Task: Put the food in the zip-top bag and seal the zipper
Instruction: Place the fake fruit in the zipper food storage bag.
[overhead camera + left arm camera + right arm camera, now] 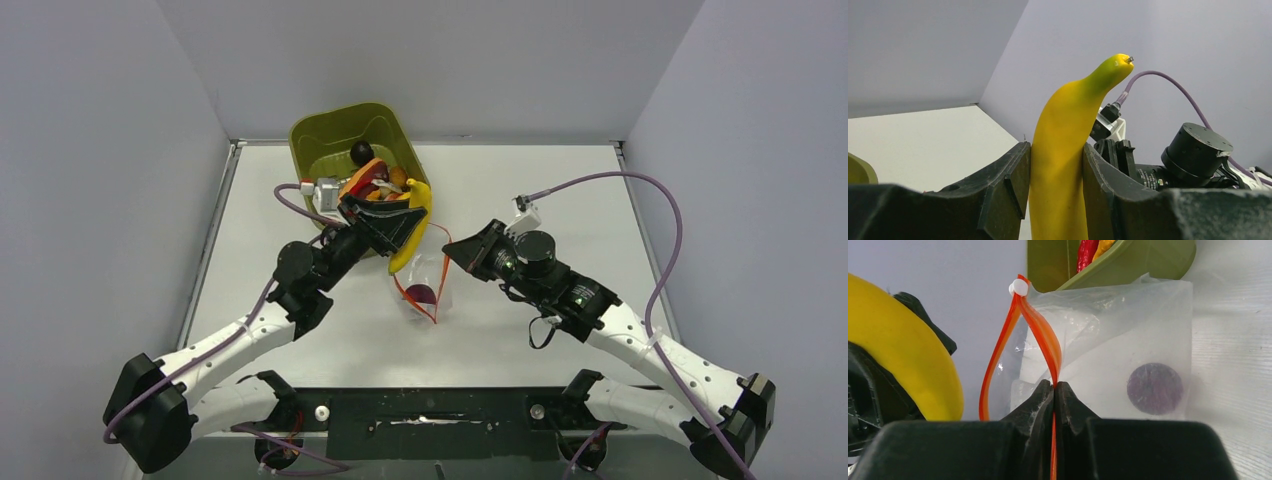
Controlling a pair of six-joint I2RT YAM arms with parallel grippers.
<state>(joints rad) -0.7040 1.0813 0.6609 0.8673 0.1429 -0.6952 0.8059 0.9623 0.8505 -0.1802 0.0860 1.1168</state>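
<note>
My left gripper (395, 225) is shut on the yellow banana (412, 226), holding it just left of the bag's mouth; in the left wrist view the banana (1068, 150) stands upright between the fingers (1008, 185). My right gripper (447, 250) is shut on the red-orange zipper (1045, 347) of the clear zip-top bag (1128, 340), holding one lip so the mouth stays open. A purple round piece (1154, 388) lies inside the bag (425, 285). The banana (908, 365) also shows at the left of the right wrist view.
The olive-green bin (340, 140) stands at the back left of the table, holding red, orange and dark toy food (375, 180). Grey walls close in the table on three sides. The bin's edge (1128, 260) shows behind the bag.
</note>
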